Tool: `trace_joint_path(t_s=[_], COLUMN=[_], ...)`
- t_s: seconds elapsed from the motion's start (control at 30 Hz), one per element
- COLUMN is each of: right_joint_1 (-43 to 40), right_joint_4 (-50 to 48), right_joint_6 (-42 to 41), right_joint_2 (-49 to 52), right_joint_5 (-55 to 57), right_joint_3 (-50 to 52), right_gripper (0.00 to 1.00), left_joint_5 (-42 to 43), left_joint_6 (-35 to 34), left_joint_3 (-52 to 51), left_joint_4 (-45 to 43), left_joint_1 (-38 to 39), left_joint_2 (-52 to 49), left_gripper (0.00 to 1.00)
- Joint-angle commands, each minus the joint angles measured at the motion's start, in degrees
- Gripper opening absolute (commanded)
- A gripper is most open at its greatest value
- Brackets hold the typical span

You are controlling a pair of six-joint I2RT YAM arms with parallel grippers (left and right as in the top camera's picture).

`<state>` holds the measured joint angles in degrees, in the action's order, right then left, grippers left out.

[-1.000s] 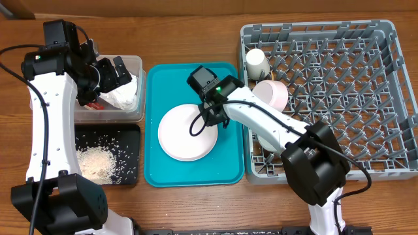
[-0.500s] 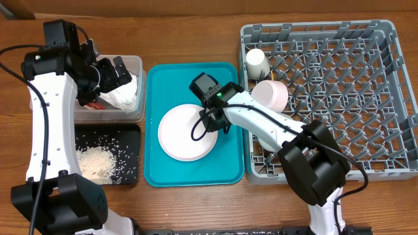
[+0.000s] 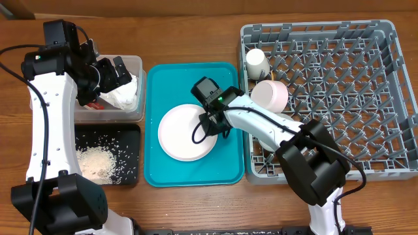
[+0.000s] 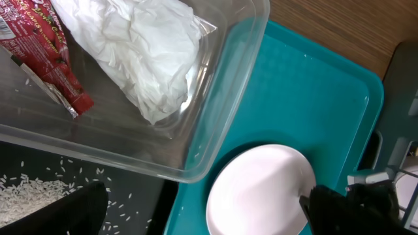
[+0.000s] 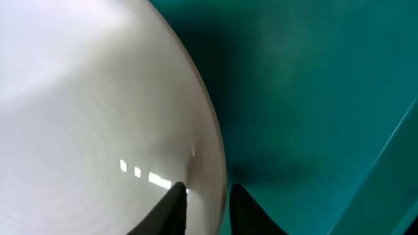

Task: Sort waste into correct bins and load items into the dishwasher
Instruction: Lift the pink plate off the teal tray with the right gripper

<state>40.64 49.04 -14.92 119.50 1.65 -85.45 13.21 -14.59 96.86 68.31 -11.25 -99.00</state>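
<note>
On the worktop (image 3: 196, 39), a teal tray (image 3: 157, 163) is shown at centre, with the pale pink plate (image 3: 179, 134) lying flat on it. The plate's right rim is straddled by the right jaws, carried by the right arm (image 3: 255, 121). In the right wrist view one fingertip (image 5: 175, 199) is seen over the plate's face and the other just outside the rim. The jaws are thus set narrow, but whether the rim is actually pinched cannot be told.

The left jaws, borne by the left arm (image 3: 49, 98), are spread wide above the clear tub (image 3: 134, 62), and nothing is held between them. Inside the tub, the crumpled napkin (image 4: 144, 46) and the red snack wrapper (image 4: 39, 46) are seen side by side. Loose rice (image 3: 98, 160) is heaped in the black tray (image 3: 130, 137), just in front of the tub.

At the right, the grey dish rack (image 3: 392, 98) is shown. The white cup (image 3: 257, 63) is placed near its back left corner, and the pinkish bowl (image 3: 271, 94) is set among the pegs just beside the cup.
</note>
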Motion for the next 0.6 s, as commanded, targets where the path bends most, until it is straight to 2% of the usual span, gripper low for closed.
trace_joint_path(t_s=[0.0, 0.2, 0.4, 0.53, 0.57], right_joint_1=[0.22, 0.22, -0.15, -1.49, -2.01], right_joint_4=[-0.57, -0.66, 1.40, 9.94, 14.23], right_joint_6=[-0.31, -0.31, 0.74, 1.46, 1.49], right_joint_2=[0.11, 0.11, -0.33, -2.93, -4.90], right_joint_5=[-0.55, -2.05, -3.17, 1.11, 5.42], right_joint_3=[0.52, 0.52, -2.93, -11.54, -16.26], right_gripper=[0.18, 0.04, 0.04, 0.04, 0.04], left_joint_5=[-0.17, -0.17, -0.17, -0.17, -0.17], left_joint_6=[0.87, 0.87, 0.87, 0.87, 0.87], left_joint_3=[0.96, 0.96, 0.96, 0.96, 0.96], left_joint_4=[0.02, 0.00, 0.02, 0.02, 0.00], left_joint_1=[0.39, 0.39, 0.39, 0.39, 0.39], left_joint_2=[0.44, 0.44, 0.44, 0.44, 0.44], left_gripper=[1.00, 1.00, 1.00, 1.00, 1.00])
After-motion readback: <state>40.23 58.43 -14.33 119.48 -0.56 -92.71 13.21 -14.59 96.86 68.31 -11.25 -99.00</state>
